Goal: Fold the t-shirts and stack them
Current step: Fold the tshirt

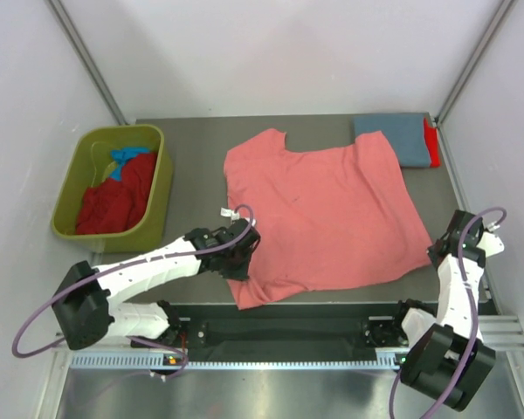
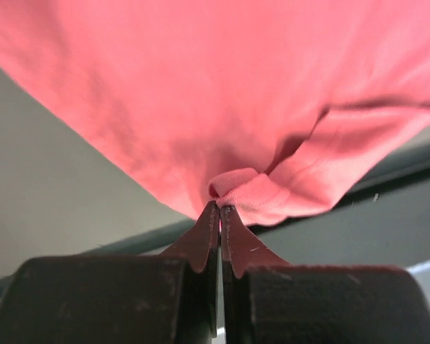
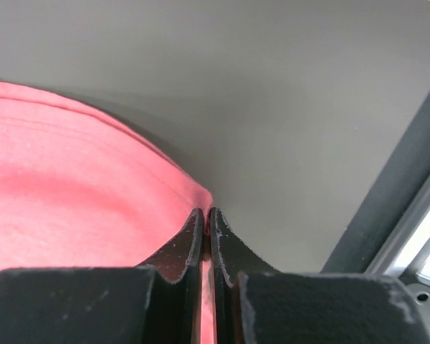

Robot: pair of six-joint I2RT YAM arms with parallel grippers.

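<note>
Fingers shut on cloth at both ends: from above, the left gripper [image 1: 238, 254] clamps the near-left edge of the salmon-pink t-shirt [image 1: 319, 205], which is spread on the counter [image 1: 196, 131]. The right gripper [image 1: 437, 253] clamps its near-right corner. A first fold appears in hand; next, both arms would need to lift the near hem and carry it away together.

Left wrist: fingers [image 2: 203, 242] pinch a bunched hem. Right wrist: fingers [image 3: 183, 240] close on a thin edge.

A folded grey-blue t-shirt [image 1: 391, 138] over a red t-shirt [image 1: 431, 145] crowds the far-right sleeve. An olive bin [image 1: 162, 188] holding more shirts waits at left.
</note>
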